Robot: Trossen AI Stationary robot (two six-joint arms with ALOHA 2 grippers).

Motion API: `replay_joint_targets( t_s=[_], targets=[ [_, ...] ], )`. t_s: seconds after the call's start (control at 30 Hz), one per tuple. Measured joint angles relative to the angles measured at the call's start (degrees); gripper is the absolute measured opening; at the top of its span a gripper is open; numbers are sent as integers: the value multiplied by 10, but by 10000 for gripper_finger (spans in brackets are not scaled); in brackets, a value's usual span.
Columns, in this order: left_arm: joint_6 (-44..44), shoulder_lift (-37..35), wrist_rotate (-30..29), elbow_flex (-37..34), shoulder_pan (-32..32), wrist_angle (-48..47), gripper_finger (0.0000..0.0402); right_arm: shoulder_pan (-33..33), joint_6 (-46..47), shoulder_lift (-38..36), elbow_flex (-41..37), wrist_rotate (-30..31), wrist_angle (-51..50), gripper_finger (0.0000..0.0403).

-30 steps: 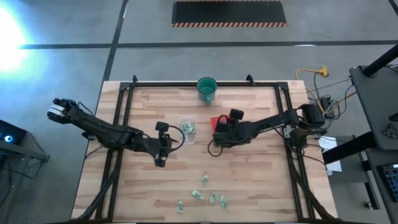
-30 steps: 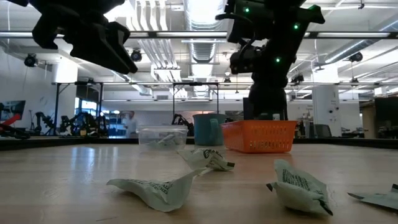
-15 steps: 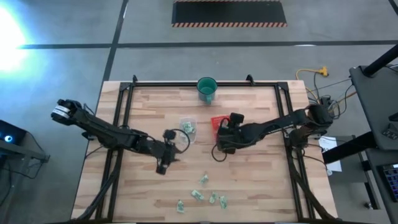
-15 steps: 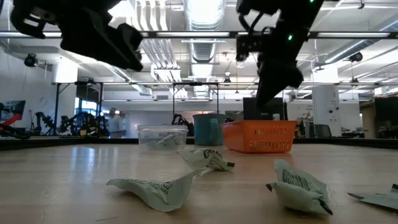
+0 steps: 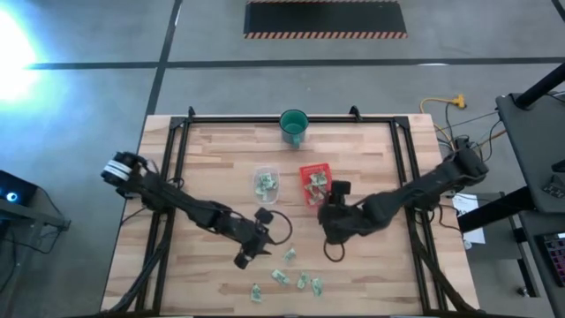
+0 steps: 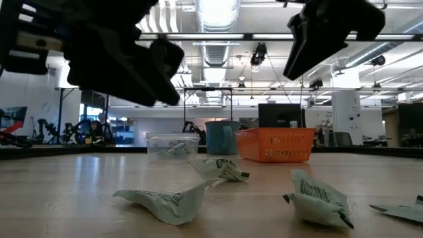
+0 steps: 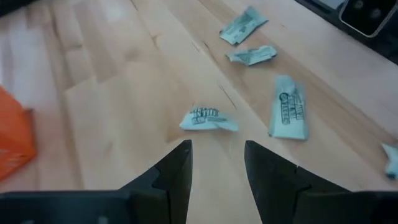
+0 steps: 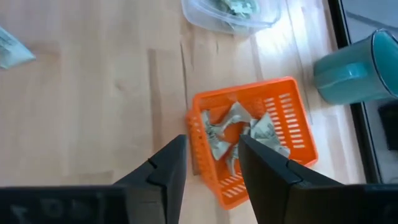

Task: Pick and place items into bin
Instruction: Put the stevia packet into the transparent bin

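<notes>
Several small pale green-and-white items lie loose on the wooden table near its front edge (image 5: pixel 289 254), (image 6: pixel 168 198). My left gripper (image 5: pixel 263 246) hangs open just above them. One item (image 7: pixel 208 118) lies right beyond its fingertips, with nothing between the fingers. The orange bin (image 5: pixel 304 173) stands mid-table with a few items (image 8: pixel 267 134) inside. My right gripper (image 5: pixel 329 215) is open and empty. It hangs above the table on the near side of the bin and points toward it (image 8: pixel 292 118).
A clear plastic container (image 5: pixel 265 184) holding green pieces stands left of the bin. A teal cup (image 5: pixel 294 126) stands at the far edge. A black frame (image 5: pixel 172 150) rims the table. A cable loop (image 5: pixel 333 252) hangs under the right arm. Bare wood lies at the near left.
My left gripper has swung toward the table's near edge and right, sinking and tipping down toward the loose items. My right gripper has drawn back from over the orange bin toward the near edge and risen, leaving the bin uncovered.
</notes>
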Motion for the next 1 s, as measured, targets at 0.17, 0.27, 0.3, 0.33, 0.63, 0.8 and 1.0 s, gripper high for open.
replay_joint_targets(
  t_s=[0.17, 0.27, 0.3, 0.33, 0.63, 0.8, 1.0],
  targets=[
    [-31, 52, 0, 19, -4, 22, 130, 26, 28, -11, 0, 2, -1, 127],
    [-48, 70, -3, 30, -6, 24, 130, 41, 35, -13, 0, 2, -2, 125],
    [-58, 74, -4, 33, -6, 25, 130, 45, 37, -13, 0, 3, -2, 125],
    [-66, 78, -4, 35, -6, 28, 130, 49, 37, -13, 0, 3, -2, 125],
    [-91, 107, -13, 36, -17, 70, 130, 56, 41, -13, 0, 5, -2, 120],
    [-124, 122, -22, 37, -19, 78, 130, 56, 44, -13, 0, 5, -2, 120],
    [-226, 144, -23, 37, -19, 90, 130, 56, 48, -13, 0, 5, 0, 118]
  ],
)
